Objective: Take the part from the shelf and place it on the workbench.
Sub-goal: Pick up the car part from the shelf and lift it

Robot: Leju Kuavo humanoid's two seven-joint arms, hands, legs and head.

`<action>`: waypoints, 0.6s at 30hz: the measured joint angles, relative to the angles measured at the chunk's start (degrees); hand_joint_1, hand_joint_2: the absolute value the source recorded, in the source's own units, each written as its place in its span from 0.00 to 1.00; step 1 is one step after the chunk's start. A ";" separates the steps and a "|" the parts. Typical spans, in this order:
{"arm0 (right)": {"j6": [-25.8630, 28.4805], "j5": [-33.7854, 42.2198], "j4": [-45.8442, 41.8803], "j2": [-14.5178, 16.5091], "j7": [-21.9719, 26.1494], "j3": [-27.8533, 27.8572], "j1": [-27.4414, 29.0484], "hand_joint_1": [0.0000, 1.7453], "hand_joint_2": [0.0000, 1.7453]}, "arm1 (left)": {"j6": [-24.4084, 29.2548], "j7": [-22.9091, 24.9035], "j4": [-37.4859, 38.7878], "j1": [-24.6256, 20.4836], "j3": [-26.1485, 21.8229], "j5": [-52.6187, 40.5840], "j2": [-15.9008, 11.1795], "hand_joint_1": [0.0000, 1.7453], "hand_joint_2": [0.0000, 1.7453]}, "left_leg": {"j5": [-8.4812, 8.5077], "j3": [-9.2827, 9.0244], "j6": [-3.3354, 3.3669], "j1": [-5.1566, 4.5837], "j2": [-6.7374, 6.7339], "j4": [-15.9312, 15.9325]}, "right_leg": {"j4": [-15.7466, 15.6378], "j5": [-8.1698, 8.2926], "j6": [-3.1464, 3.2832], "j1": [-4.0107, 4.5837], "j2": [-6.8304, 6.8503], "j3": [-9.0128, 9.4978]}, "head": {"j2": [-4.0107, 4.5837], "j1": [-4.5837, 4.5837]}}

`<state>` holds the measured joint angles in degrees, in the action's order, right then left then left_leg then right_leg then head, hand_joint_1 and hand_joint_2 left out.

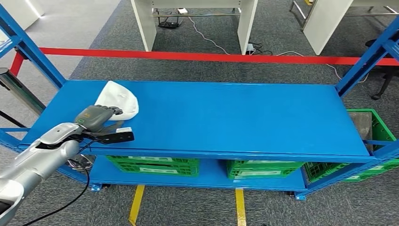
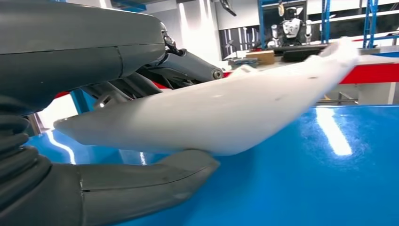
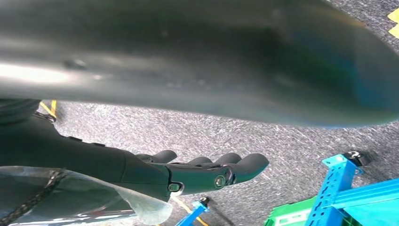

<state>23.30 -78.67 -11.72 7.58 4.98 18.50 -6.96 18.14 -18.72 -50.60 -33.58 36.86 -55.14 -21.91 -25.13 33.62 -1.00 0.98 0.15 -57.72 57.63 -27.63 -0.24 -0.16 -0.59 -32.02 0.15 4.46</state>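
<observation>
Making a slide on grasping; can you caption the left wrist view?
Left hand grips the white part, thumb beneath and fingers above, over the blue shelf.

Left robot hand (image 1: 96,117) hides near edge of white part (image 1: 120,98)

My left arm reaches in from the near left, left hand (image 1: 96,117) clasping the white part (image 1: 117,98), thumb (image 2: 155,181) beneath it. My right hand (image 3: 207,172) hangs low, fingers together and holding nothing.
</observation>
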 joint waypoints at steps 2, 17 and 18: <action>0.01 0.02 0.00 0.00 0.00 -0.01 0.00 0.00 0.00 | 0.05 -0.01 0.00 0.16 -0.05 0.01 0.03 1.00 0.00 | 0.00 0.00 0.00 0.00 0.00 0.00 | 0.00 0.00 0.00 0.00 0.00 0.00 | 0.00 0.00; 0.05 0.51 0.00 0.00 0.09 -0.49 0.03 0.00 0.00 | -1.32 -0.01 0.00 0.21 -0.38 -0.73 0.08 1.00 1.00 | 0.00 -0.01 0.00 0.00 0.00 0.00 | 0.00 0.00 0.00 0.00 0.00 0.01 | 0.00 0.00; 0.08 0.57 0.00 0.00 0.11 -0.51 0.03 0.00 0.00 | -1.43 0.07 0.00 0.19 -0.38 -0.96 0.08 1.00 1.00 | 0.00 -0.01 0.00 0.00 0.00 0.00 | 0.00 0.00 0.00 0.00 -0.01 0.00 | 0.00 0.01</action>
<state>23.38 -78.10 -11.72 7.58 5.09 17.99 -6.93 16.71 -18.66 -50.60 -33.38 36.48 -56.10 -21.84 -25.13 33.61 -1.00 0.98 0.15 -57.72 57.64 -27.63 -0.24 -0.16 -0.59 -32.01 0.15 4.46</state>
